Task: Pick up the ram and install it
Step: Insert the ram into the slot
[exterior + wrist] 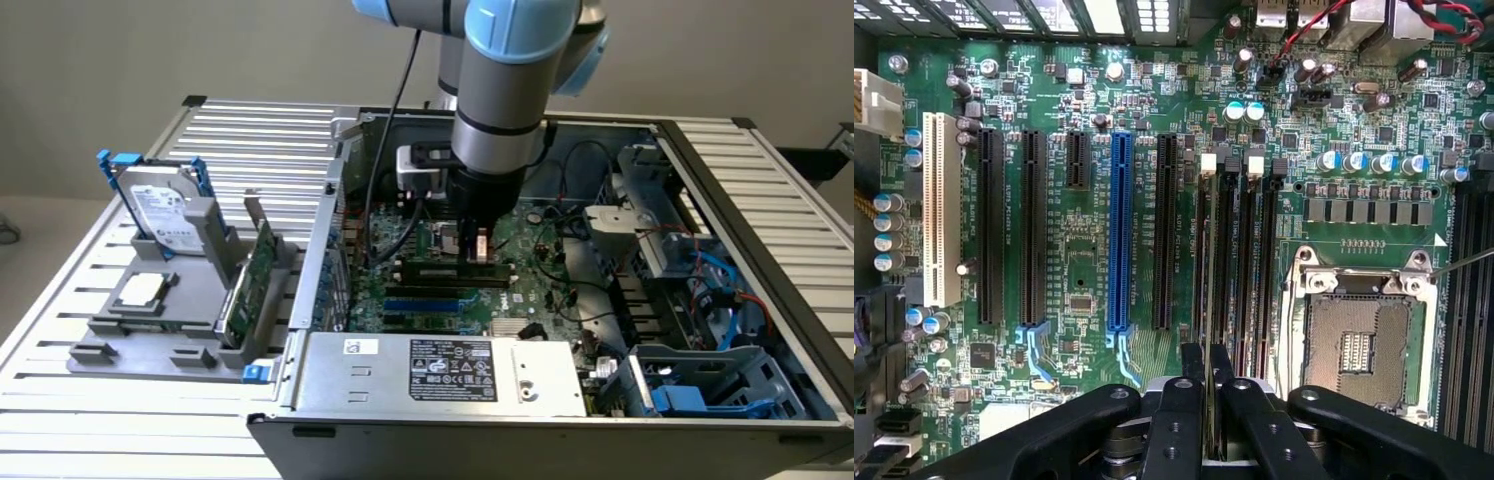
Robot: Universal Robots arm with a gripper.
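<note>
Near the exterior view's centre, the ram (1207, 415) is clamped edge-on in the gripper (1207, 352), its long axis lined up with the black memory slots (1236, 260) just below.

Grey arm (497, 110), blue caps (514, 25), blk pincer (1207, 365).

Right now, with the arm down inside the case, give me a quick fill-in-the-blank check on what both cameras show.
1. The gripper is shut on the ___, held edge-on above the motherboard.
2. The hard drive stands in a grey holder outside the case, on the exterior view's ___.
3. One long slot, flanked on both sides by black ones, is coloured ___.

Missing words: ram; left; blue.
</note>
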